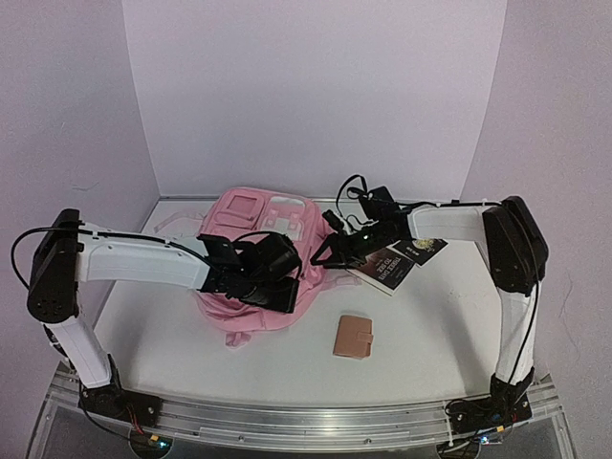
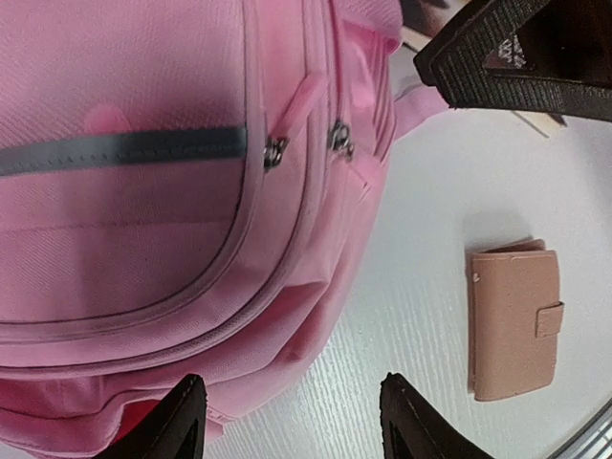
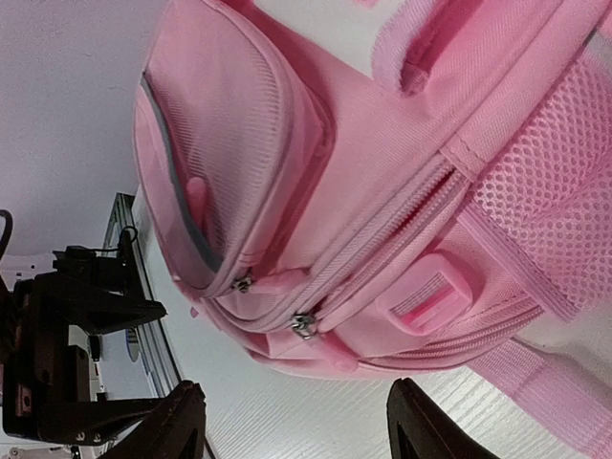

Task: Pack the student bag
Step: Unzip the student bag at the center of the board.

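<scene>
The student bag lies flat near the middle of the table, pink and soft, front pockets up, and both arms reach in over it. The left gripper hangs above the bag's near part. In its wrist view the left gripper stands with its fingers well apart and nothing between them. The bag fills the space just beyond the tips, its rounded edge nearest the finger at the left of that view. Farther beyond the tips run a grey stripe and two metal zip pulls on closed zips.

The right gripper sits at the bag's side. Its wrist view shows the right gripper with the fingers spread wide too, gripping nothing, bare tabletop under the gap. The bag rises just past the tips, pink straps and mesh off to the right of them.

A tan wallet lies closed on the table, apart from the bag, off to the side of the left gripper's other finger; from above, the wallet sits nearer the table's front edge than either gripper. A dark booklet lies under the right arm, just behind its fingers.
</scene>
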